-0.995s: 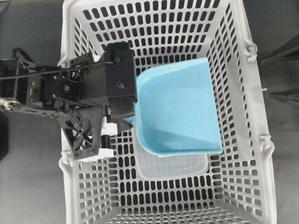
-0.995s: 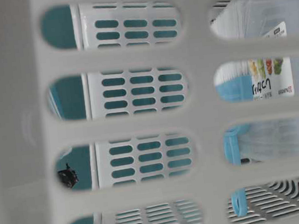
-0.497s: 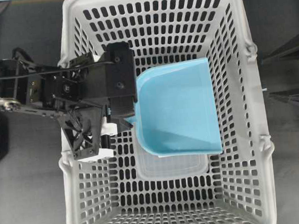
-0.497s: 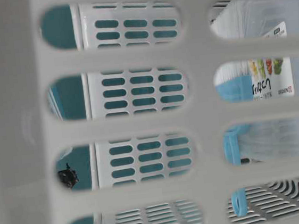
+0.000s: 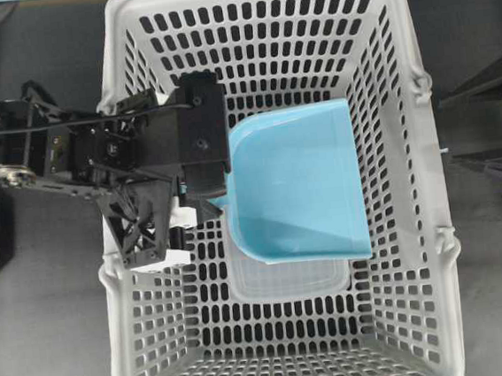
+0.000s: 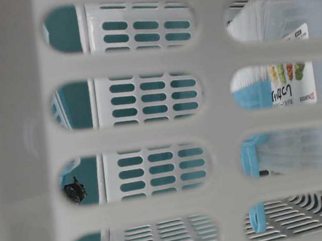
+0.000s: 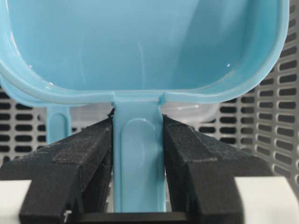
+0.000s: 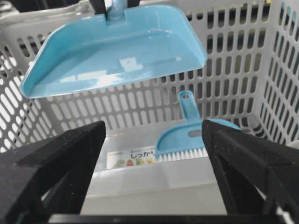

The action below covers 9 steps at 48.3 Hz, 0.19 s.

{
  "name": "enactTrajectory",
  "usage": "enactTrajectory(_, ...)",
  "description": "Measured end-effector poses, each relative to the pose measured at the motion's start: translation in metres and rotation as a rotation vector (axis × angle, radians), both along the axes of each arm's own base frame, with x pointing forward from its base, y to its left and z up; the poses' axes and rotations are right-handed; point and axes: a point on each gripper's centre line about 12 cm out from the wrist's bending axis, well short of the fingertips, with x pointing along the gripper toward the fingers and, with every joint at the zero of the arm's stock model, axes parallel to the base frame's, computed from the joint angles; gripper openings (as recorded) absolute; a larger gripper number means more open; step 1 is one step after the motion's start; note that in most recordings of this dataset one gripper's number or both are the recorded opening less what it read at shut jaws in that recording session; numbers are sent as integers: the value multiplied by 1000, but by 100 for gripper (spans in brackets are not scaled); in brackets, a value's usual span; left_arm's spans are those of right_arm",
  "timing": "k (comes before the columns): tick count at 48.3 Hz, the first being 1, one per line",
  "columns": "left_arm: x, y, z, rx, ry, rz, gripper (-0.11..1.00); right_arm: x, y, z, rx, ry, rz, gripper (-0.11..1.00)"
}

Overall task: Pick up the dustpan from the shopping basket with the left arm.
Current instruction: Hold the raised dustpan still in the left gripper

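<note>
The light blue dustpan [image 5: 295, 184] hangs level inside the light grey shopping basket [image 5: 124, 342], clear of its floor. My left gripper [image 7: 138, 154] is shut on the dustpan's thin handle [image 7: 138, 163], with both black fingers pressed against its sides just behind the pan [image 7: 140, 42]. In the overhead view the left wrist covers the handle at the basket's left wall. The right wrist view shows the dustpan [image 8: 117, 46] raised above the basket floor. My right gripper [image 8: 153, 135] is open and empty, outside the basket's right wall [image 5: 469, 127].
A blue hand brush [image 8: 187, 135] with white bristles lies on top of a clear lidded container [image 8: 131, 161] with a printed label. The container also shows under the dustpan in the overhead view [image 5: 287, 280]. The basket walls [image 6: 151, 133] stand close all round.
</note>
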Motion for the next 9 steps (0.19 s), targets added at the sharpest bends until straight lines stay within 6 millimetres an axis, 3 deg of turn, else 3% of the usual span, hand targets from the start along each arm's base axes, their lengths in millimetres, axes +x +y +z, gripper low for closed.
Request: enactTrajectory(9, 0, -2, 0, 1, -5, -6, 30, 0, 0, 0, 0, 0, -2, 79)
